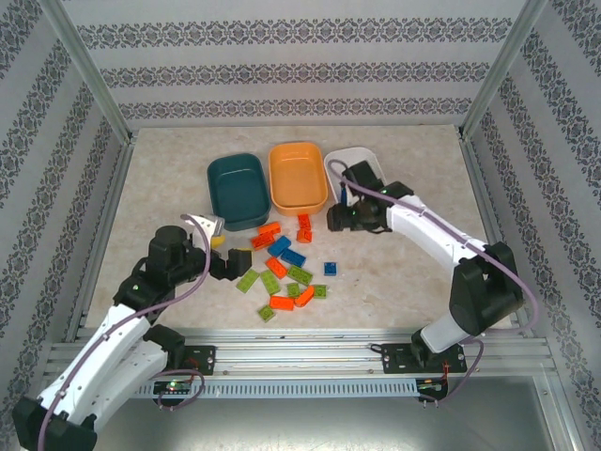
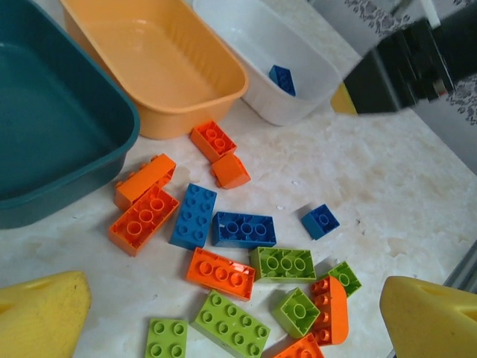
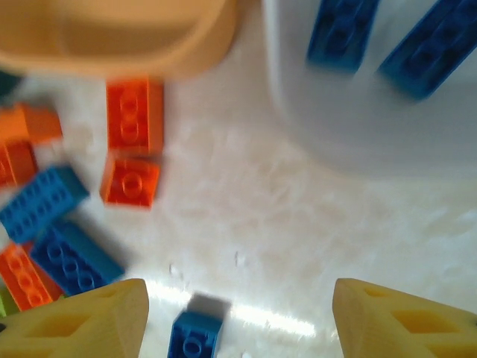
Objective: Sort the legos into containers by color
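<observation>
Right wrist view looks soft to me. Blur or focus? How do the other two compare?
Right wrist: smeared throughout, likely motion; blue legos in the white tub lose their edges, glare streak on the table. Left wrist: crisp, studs readable. Top external: sharp, evenly lit, soft shadows.

We see lime, orange and blue legos [image 2: 244, 229] scattered before the empty teal tub [image 1: 235, 191] and orange tub [image 1: 298, 176]; the white tub [image 1: 362, 153] holds two blue bricks [image 3: 343, 30].

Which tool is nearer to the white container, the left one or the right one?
Right. The right tool hangs at the near edge of the white container; the left tool sits to the left of the loose legos.
</observation>
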{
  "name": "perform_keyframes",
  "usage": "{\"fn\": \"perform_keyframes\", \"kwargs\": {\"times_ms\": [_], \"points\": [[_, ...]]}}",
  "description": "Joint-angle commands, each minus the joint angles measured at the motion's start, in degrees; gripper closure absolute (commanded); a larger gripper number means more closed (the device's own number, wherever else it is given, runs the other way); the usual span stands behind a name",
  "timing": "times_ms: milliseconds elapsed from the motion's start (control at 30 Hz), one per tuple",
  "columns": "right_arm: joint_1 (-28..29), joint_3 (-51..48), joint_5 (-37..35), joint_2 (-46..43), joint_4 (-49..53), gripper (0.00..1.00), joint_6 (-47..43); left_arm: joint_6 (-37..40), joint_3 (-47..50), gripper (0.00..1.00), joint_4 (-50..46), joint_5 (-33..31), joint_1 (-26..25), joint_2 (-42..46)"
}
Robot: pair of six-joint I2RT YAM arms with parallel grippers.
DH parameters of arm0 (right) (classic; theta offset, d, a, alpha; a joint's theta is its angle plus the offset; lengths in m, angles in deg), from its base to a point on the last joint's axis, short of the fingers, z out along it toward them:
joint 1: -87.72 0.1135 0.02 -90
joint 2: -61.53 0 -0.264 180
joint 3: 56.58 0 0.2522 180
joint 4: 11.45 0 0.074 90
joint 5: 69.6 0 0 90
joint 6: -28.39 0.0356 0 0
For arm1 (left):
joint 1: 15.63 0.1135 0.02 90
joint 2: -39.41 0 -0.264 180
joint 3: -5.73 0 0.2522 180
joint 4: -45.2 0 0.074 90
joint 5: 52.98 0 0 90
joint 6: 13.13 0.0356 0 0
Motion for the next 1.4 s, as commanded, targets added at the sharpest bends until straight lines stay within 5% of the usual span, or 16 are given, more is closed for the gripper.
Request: {"fn": "perform_keyframes", "kwargs": {"times_ms": [0,500,1367], "points": [[4.1,-3.6,-2.9,-1.1,0.3,0.31,4.6,-0.4,-2.9,0.00,-1.8,1.9,-0.7,-2.3],[12.7,-8.5,-4.6,6.1,-4.1,0.27,11.3,-1.1,-3.3,0.00,-2.3,3.0,-0.7,-3.5],[13.3,-9.9,-4.2,10.1,-5.8,0.54,11.5,-1.1,-3.3,0.00,-2.2,3.9,-0.7,-4.7]]}}
